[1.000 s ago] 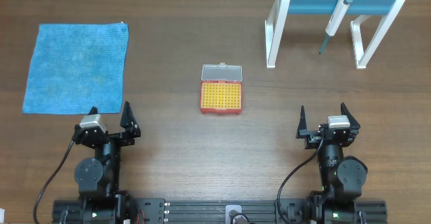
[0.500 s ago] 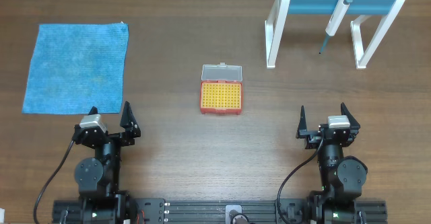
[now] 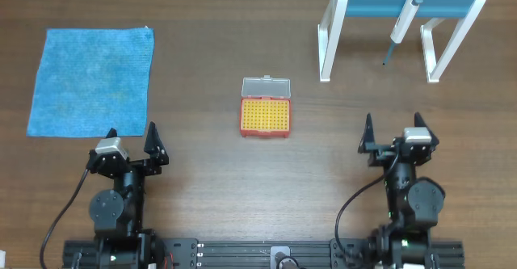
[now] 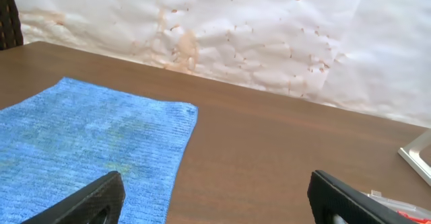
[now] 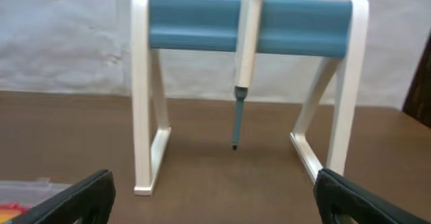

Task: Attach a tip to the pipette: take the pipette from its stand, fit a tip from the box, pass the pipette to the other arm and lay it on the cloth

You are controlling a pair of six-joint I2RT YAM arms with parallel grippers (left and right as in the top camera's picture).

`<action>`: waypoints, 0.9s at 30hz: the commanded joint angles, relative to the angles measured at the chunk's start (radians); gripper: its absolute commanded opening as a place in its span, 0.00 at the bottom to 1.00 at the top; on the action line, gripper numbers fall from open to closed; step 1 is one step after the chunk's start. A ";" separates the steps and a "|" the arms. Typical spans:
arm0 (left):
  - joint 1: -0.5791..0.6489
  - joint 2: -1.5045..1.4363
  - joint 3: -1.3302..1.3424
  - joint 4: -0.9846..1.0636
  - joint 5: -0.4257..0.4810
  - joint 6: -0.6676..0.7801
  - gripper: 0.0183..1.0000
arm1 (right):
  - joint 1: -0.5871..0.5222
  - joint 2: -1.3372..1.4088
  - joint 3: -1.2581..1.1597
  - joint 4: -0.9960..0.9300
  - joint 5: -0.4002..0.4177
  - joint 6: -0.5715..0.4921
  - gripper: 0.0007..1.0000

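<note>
While both arms sat low at the near side of the table (image 3: 210, 43), a wide stretch of bare wood lay open ahead of them; left gripper (image 3: 131, 132) had its fingers spread wide with nothing between them; right gripper (image 3: 393, 122) was spread the same way and empty too. Pipette (image 3: 402, 18) hung on the blue crossbar of the white stand (image 3: 363, 1) at the far right, straight ahead of the right gripper and well apart from it; its thin lower end pointed down between the stand's legs; right wrist view showed the pipette (image 5: 246, 42) just right of the bar's middle on the stand (image 5: 188, 22). Tip box (image 3: 265, 117) stood mid-table between the two arms, well apart from both grippers; its clear lid (image 3: 266, 86) was folded back on the far side; the orange body held a full-looking grid of yellow tips. Blue cloth (image 3: 91, 81) lay flat at the far left, its near edge just ahead of the left gripper; nothing lay on it; left wrist view showed the cloth (image 4: 81, 143) stopping short of the table's far edge, where a white wall (image 4: 269, 29) rose.
</note>
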 commanded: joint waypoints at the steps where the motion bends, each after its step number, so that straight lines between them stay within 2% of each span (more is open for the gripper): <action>1: 0.001 -0.004 -0.002 -0.007 -0.014 -0.016 0.88 | -0.026 0.337 0.123 0.185 0.060 0.034 0.95; 6: 0.001 -0.004 -0.002 -0.007 -0.014 -0.016 0.88 | -0.031 0.770 0.257 0.503 0.060 0.034 0.95; 10: 0.001 -0.004 -0.002 -0.007 -0.014 -0.016 0.88 | -0.031 1.023 0.374 0.631 0.060 0.034 0.95; 17: 0.001 -0.004 -0.002 -0.007 -0.014 -0.016 0.88 | -0.028 1.269 0.536 0.699 0.060 0.034 0.95; 27: 0.001 -0.004 -0.002 -0.007 -0.014 -0.015 0.88 | -0.029 1.436 0.682 0.702 0.062 0.028 0.95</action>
